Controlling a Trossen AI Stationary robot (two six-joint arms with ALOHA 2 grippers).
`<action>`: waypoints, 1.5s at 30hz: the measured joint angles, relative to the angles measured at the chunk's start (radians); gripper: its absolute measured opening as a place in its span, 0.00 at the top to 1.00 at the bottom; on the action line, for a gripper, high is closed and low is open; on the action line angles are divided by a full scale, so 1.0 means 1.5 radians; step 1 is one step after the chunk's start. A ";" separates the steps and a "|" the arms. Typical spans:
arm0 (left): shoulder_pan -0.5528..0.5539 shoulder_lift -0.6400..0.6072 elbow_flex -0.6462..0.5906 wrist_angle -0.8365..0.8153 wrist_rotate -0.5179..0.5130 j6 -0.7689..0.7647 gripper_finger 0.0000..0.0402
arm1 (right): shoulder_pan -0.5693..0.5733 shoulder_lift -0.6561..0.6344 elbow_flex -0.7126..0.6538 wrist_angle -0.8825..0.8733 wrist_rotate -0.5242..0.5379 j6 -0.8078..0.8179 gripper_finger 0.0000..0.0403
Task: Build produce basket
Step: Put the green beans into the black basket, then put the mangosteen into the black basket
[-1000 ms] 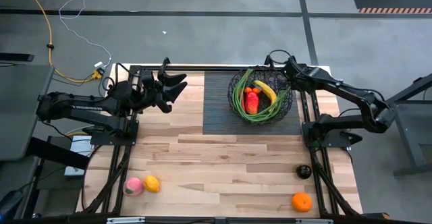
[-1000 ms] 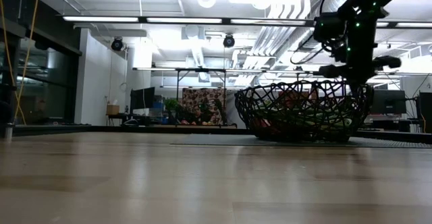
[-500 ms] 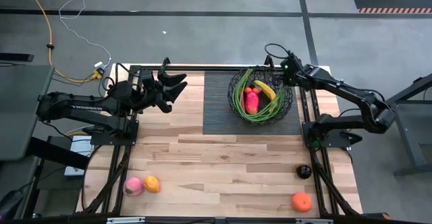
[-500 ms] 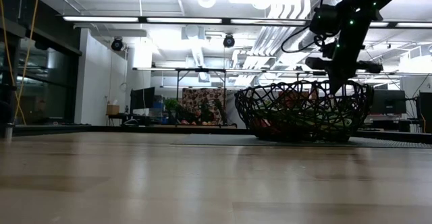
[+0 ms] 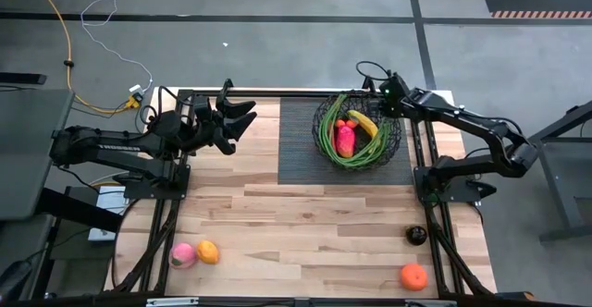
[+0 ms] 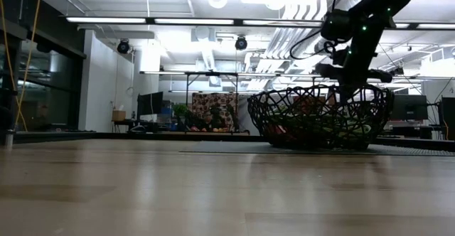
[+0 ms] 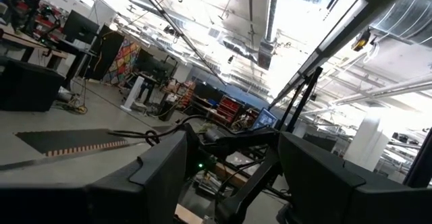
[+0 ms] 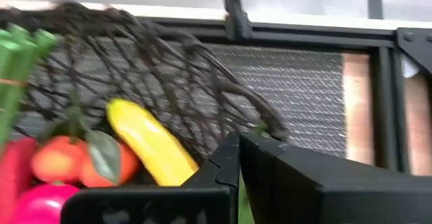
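Black wire basket [image 5: 359, 127] sits just under the right gripper [image 5: 382, 92], whose fingers are clenched on nothing at its far rim. A banana [image 8: 150, 142] lies just inside. The left gripper [image 5: 242, 115], well apart, is spread.

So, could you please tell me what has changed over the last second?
The shut right gripper has slid along the basket's far rim, toward the table's middle. The left gripper stayed half-open, raised over the table's far left. The fruit in the basket and on the near table did not move.

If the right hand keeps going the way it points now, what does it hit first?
Most likely the wire basket: the shut right hand is at its rim, with the banana just inside. Depth is unclear.
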 joint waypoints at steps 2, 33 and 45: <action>0.000 0.000 0.000 0.000 0.000 0.000 0.44 | 0.000 0.000 0.000 -0.017 0.000 -0.014 1.00; 0.002 -0.050 0.003 -0.194 0.148 0.115 0.46 | 0.145 -0.328 -0.001 0.277 -0.453 -0.222 1.00; 0.002 -0.197 -0.010 -0.415 0.133 0.151 0.97 | 0.337 -0.336 -0.001 0.280 -0.381 -0.232 1.00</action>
